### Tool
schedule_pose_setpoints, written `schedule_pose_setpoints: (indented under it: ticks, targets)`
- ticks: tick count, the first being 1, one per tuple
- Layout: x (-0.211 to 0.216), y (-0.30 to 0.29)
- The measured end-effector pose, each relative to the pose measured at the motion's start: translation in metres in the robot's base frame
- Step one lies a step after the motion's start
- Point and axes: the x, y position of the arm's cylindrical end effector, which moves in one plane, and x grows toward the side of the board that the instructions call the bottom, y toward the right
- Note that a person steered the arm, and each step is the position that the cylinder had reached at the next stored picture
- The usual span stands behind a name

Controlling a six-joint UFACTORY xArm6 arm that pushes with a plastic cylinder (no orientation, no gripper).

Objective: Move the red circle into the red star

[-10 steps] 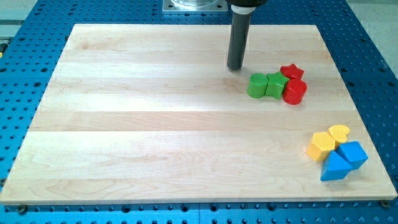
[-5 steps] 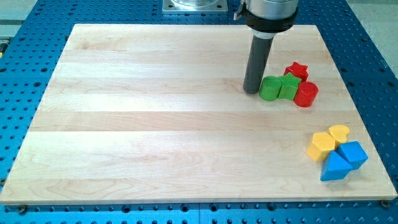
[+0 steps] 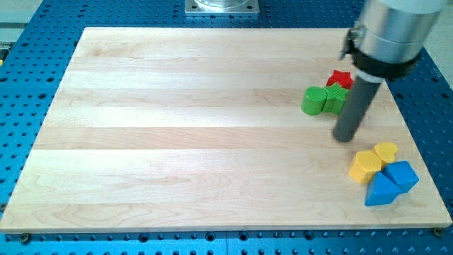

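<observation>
The red star (image 3: 341, 78) lies near the board's right side, partly behind my rod. Just left of and below it sit a green circle (image 3: 312, 100) and a second green block (image 3: 334, 99), touching each other. The red circle does not show; the rod covers the spot right of the green blocks where it lay. My tip (image 3: 345, 137) rests on the board below and to the right of the green blocks, above the yellow blocks.
A yellow hexagon (image 3: 366, 167) and a yellow heart (image 3: 386, 151) sit at the lower right, touching a blue block (image 3: 402, 174) and a blue triangle (image 3: 381, 191). The wooden board (image 3: 177, 142) lies on a blue perforated table.
My tip has swung from the left of the green circle round to the lower right of the group. The green blocks shifted slightly right. The red circle is now hidden behind the rod.
</observation>
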Motion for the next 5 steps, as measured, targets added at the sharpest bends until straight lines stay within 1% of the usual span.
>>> schedule_pose_setpoints:
  ticks: [1, 2, 3, 4, 5]
  targets:
    - [-0.023, 0.026]
    - [-0.033, 0.022]
    - [-0.034, 0.010]
    - [-0.022, 0.004]
    - [-0.024, 0.004]
